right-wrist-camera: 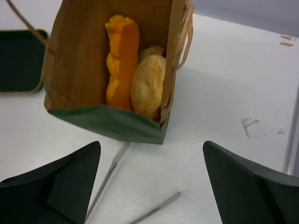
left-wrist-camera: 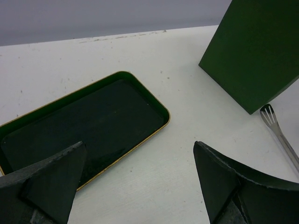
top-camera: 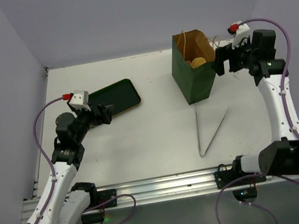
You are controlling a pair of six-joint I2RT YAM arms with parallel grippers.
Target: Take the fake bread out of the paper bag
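Note:
The dark green paper bag [top-camera: 193, 73] stands upright at the back right of the table, its mouth open and brown inside. In the right wrist view the bag [right-wrist-camera: 112, 122] holds a long orange loaf [right-wrist-camera: 122, 60] and a golden round roll [right-wrist-camera: 148, 86]; other bread is hidden. My right gripper [top-camera: 222, 60] is open and empty, just right of the bag's top; it also shows in the right wrist view [right-wrist-camera: 152, 154]. My left gripper [top-camera: 102, 113] is open and empty over the tray's near corner; it also shows in the left wrist view [left-wrist-camera: 140, 154].
A flat dark green tray [top-camera: 114, 99] with a gold rim lies at the left middle, also in the left wrist view [left-wrist-camera: 88, 121]. Metal tongs [top-camera: 209, 131] lie open on the table in front of the bag. Walls close in the back and sides.

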